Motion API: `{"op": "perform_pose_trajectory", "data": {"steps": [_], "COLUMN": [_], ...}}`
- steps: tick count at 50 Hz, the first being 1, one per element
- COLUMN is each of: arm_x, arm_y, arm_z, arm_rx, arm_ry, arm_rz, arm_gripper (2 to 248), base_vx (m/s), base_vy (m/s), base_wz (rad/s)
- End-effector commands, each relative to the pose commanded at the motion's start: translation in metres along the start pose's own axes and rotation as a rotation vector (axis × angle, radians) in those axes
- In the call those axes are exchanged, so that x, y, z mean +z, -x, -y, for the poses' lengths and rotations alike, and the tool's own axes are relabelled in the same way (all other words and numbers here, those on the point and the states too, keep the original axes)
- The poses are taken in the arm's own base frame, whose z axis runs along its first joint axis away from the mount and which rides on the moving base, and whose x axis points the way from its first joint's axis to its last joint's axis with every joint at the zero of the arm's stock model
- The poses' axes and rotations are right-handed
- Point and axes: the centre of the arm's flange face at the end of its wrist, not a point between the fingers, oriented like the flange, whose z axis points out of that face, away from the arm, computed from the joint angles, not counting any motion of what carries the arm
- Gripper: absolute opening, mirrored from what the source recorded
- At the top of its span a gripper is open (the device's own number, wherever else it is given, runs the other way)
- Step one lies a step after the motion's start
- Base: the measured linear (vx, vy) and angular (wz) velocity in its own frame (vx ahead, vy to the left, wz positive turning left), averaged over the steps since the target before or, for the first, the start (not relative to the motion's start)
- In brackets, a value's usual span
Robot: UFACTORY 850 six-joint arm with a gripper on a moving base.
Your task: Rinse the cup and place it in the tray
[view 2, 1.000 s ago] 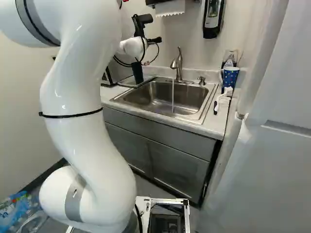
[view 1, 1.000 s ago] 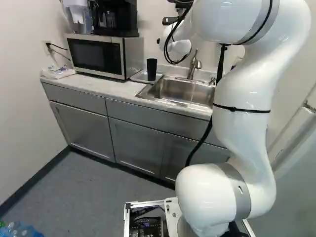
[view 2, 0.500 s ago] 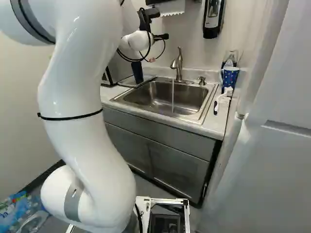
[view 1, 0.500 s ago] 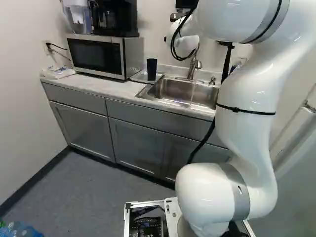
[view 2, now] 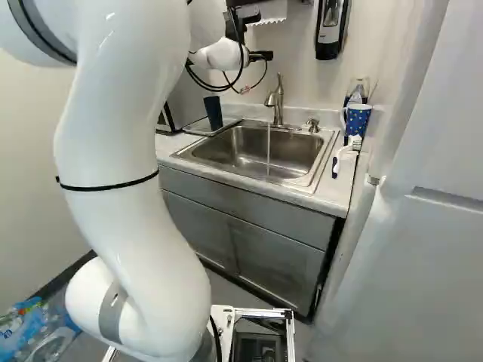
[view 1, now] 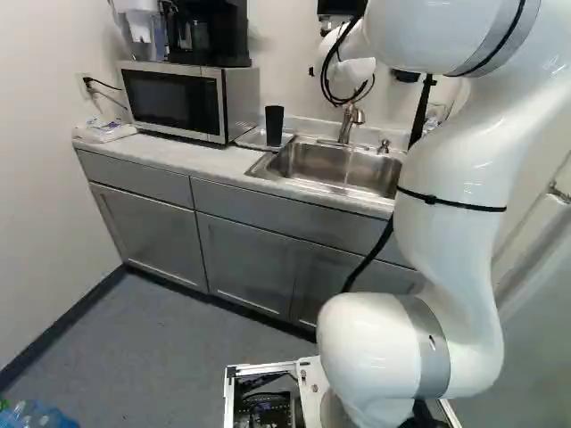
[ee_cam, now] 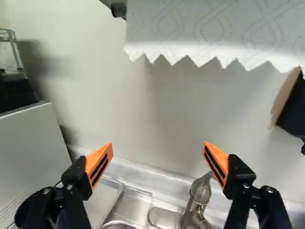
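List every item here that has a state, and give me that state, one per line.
Gripper: open, holding nothing
Dark cup: standing on the tray, wider end up
Tray: on the counter beside the sink, bearing the cup
Faucet: on, water running into the sink
Microwave: door shut
Cabinet doors: shut
Paper towel: hanging down
Blue spotted mug: upright

I'm looking into a small kitchen area: gray cabinets [view 1: 143, 227] are lining the wall under a pale countertop [view 1: 192, 158], water [view 2: 269, 151] is running from a faucet [view 2: 277, 104] into a stainless-steel sink [view 2: 245, 143], a coffee maker [view 1: 212, 31] is sitting on a microwave [view 1: 174, 100], and a dish brush [view 2: 345, 153] is lying beside the sink, while paper towel [ee_cam: 205, 33] is hanging above.
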Motion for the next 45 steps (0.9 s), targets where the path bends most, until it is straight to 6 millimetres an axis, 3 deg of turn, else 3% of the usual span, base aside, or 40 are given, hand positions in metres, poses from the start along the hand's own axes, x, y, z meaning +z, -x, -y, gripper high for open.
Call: {"op": "perform_pose_trajectory", "data": {"steps": [16,45], "arm_x": [0.007,0.036], "arm_y": [0.004,0.013], "arm_z": [-0.018,-0.014], "arm_rx": [0.002,0.003], "arm_ry": [0.025,0.011], "arm_rz": [0.028,0.102], "arm_gripper": [247,247], "base_vx": [0.0,0.0], "base_vy": [0.0,0.0], "base_wz": [0.0,0.0]}}
